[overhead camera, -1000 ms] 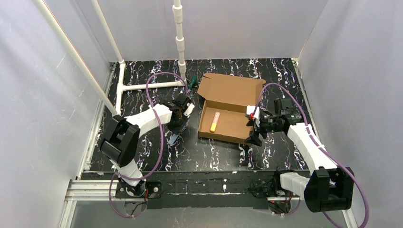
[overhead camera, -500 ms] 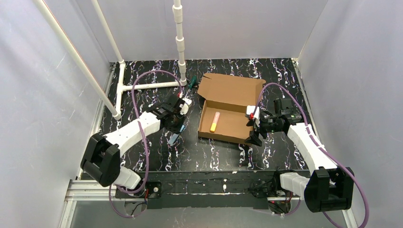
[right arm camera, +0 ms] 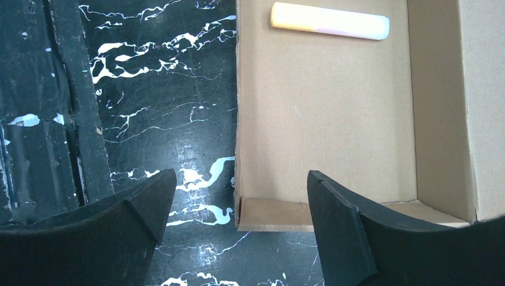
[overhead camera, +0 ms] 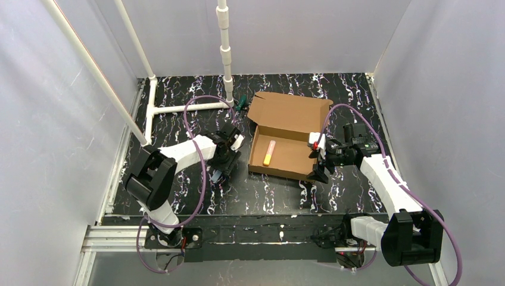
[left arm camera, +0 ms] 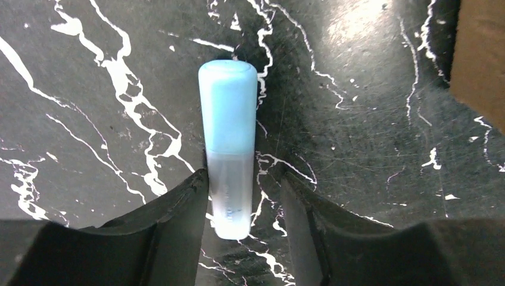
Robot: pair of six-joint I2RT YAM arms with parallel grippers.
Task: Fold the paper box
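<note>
On the desk (overhead camera: 268, 190), seen from above, the paper box (overhead camera: 290, 112) is lying open (a yellow marker (overhead camera: 269, 153) inside). Left wrist: the left pincer (left arm camera: 244, 177) is standing apart, straddling a blue marker (left arm camera: 229, 119). Right wrist: the right pincer (right arm camera: 235, 179) is gaping wide over the box's near-right corner.

The left arm (overhead camera: 181, 150) climbs from its base to a raised elbow, then folds forward and to the right. Its wrist is tipped over so the left claw (overhead camera: 223, 170) points straight down, held low. The fingers (left arm camera: 178, 214) of that claw stand partway apart. The right arm (overhead camera: 384, 176) stretches forward and inward from its base in a gentler bend. The right claw (overhead camera: 317, 159) slants down to the left, with its jaws spread wide.
</note>
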